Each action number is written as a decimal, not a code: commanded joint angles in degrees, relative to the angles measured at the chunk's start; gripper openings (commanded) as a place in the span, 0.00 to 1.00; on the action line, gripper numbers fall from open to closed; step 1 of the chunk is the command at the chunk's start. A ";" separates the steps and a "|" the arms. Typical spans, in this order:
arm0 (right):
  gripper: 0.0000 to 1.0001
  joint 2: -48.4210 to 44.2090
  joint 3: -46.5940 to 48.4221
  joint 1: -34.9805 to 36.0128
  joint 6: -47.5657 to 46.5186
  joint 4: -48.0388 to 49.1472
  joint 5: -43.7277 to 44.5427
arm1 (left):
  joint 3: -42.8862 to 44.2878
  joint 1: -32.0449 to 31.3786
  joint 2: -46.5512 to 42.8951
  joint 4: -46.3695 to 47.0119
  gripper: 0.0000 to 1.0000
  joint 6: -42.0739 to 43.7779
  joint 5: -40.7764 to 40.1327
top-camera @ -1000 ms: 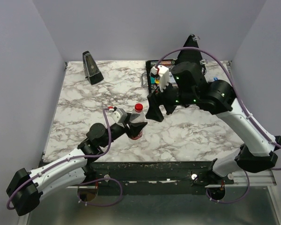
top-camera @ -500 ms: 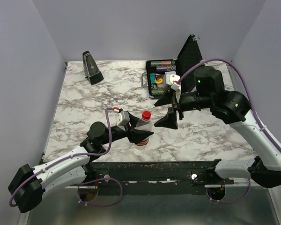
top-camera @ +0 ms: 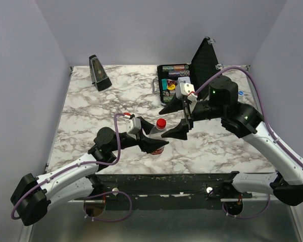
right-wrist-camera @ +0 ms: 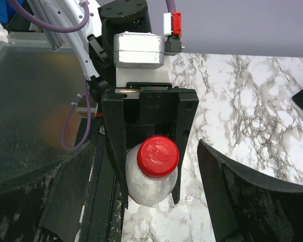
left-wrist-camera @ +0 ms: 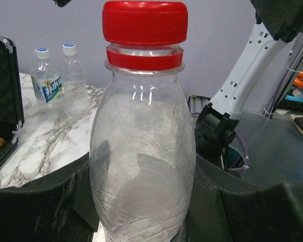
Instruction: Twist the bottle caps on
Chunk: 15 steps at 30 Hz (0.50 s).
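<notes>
Red cap [left-wrist-camera: 145, 22] sits on the neck of a clear bottle [left-wrist-camera: 141, 166], top face up, straight above the left gripper [top-camera: 150, 142]. I can't tell how far it is threaded down. The bottle's long axis is about vertical and crosses the left fingers at right angles. The left gripper is closed around the bottle's lower body, one finger on each side, with the bottle's base clear of the marble table [top-camera: 91, 111]. The right gripper [right-wrist-camera: 154, 194] is spread wide and holds nothing. From its wrist camera I look down on the cap's top, which lies between its two fingers and touches neither. Whether those fingertips are at cap height I can't tell. Beyond the left gripper, well apart from it, two small bottles stand upright on the table, one blue-and-white cap [left-wrist-camera: 42, 51] and a second blue-and-white cap [left-wrist-camera: 69, 48] on them, beside the black case [left-wrist-camera: 2, 101].
</notes>
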 commanded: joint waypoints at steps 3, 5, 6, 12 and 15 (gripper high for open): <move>0.90 -1.96 -2.22 -0.25 1.71 4.00 -2.28 | 1.63 0.24 -0.11 2.25 0.35 0.24 -2.52; 0.90 -2.31 -2.58 -0.34 1.98 4.00 -2.28 | 1.54 0.24 -0.20 2.25 0.34 0.07 -3.48; 0.90 -2.40 -2.75 -0.34 2.15 4.00 -2.37 | 1.54 0.24 -0.37 2.34 0.34 0.07 -4.01; 0.90 -3.54 -3.63 -0.25 3.12 4.00 -3.16 | 1.19 0.24 -0.90 1.11 0.33 -0.20 -7.79; 0.90 -4.07 -4.16 -0.34 3.56 3.91 -3.69 | 1.36 0.24 -0.99 0.58 0.32 -0.28 -8.67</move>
